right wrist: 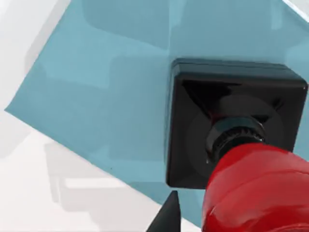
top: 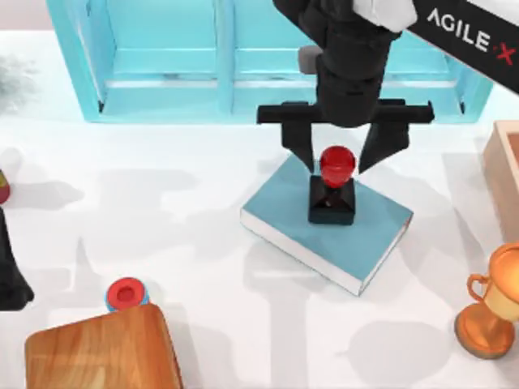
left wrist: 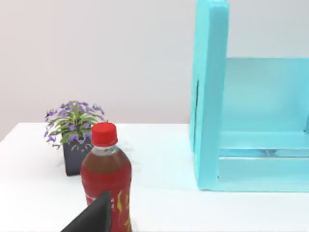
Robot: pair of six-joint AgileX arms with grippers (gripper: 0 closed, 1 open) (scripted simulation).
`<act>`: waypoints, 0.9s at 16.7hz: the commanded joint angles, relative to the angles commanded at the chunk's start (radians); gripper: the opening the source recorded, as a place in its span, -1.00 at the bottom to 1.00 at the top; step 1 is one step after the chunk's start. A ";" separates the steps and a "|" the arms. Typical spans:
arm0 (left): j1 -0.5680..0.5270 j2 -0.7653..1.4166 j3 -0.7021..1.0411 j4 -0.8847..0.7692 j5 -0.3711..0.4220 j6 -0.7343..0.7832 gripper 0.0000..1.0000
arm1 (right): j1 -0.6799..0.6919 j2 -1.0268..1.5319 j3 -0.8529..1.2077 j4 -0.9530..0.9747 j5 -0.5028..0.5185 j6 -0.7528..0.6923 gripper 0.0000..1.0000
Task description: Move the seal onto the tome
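Right pincer [top: 336, 160] wide open astride seal [top: 333, 188], standing on tome [top: 373, 231].

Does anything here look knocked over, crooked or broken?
Nothing stands out. The seal stands upright on the tome, which lies flat but at an angle to the table's edges. The right gripper is open around the seal's red knob. The trophy cup stands upright.

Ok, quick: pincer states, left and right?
Left pincer: parked at the table's left edge, cannot be told.
Right pincer: open, fingers astride the seal, which stands on the tome.
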 joint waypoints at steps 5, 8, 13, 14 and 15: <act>0.000 0.000 0.000 0.000 0.000 0.000 1.00 | 0.000 0.000 0.000 0.000 0.000 0.000 1.00; 0.000 0.000 0.000 0.000 0.000 0.000 1.00 | 0.000 0.000 0.000 0.000 0.000 0.000 1.00; 0.000 0.000 0.000 0.000 0.000 0.000 1.00 | -0.001 0.009 0.018 -0.017 0.001 0.001 1.00; 0.000 0.000 0.000 0.000 0.000 0.000 1.00 | -0.001 0.015 0.042 -0.039 0.001 0.001 1.00; 0.000 0.000 0.000 0.000 0.000 0.000 1.00 | -0.001 0.019 0.076 -0.064 0.001 0.001 1.00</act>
